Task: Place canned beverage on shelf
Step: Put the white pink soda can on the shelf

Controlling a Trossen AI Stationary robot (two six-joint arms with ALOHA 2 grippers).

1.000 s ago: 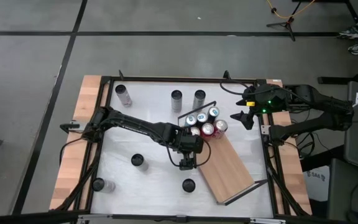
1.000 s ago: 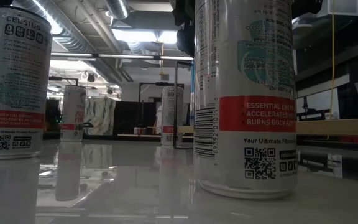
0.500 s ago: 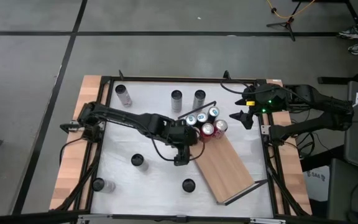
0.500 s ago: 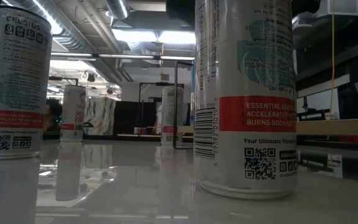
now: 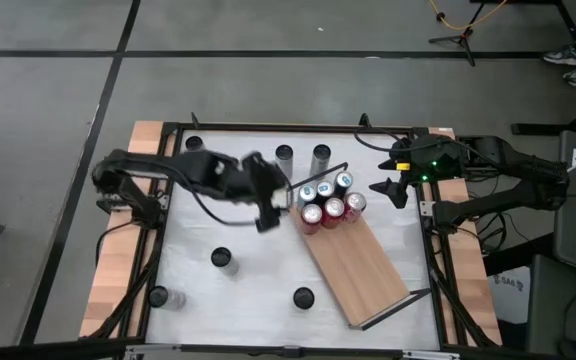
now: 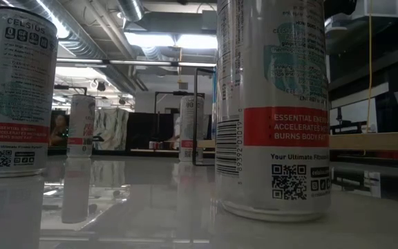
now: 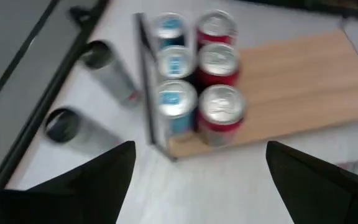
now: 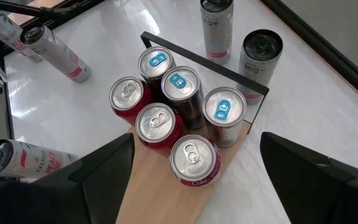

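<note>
The shelf (image 5: 358,268), a light-wood board with black wire rails, lies slantwise on the white table right of centre. Six canned beverages stand upright at its far end: three blue-topped (image 5: 325,187) against the rail (image 7: 145,81) and three red ones (image 5: 333,208) beside them. My left gripper (image 5: 265,215) hangs open above the table, left of the cans, with nothing between its fingers (image 7: 104,174). My right gripper (image 5: 393,190) waits open above the table's far right, right of the cans.
Loose cans stand on the table: two at the far middle (image 5: 284,155) (image 5: 320,155), one far left (image 5: 194,144), others near left (image 5: 221,258) (image 5: 158,296) and near centre (image 5: 303,297). A black frame (image 5: 268,127) rims the table. The shelf's near half is bare.
My left gripper has risen and drawn back from the shelf's left edge toward the table's far left, staying open and holding nothing. The six cans on the shelf have stayed in place.
</note>
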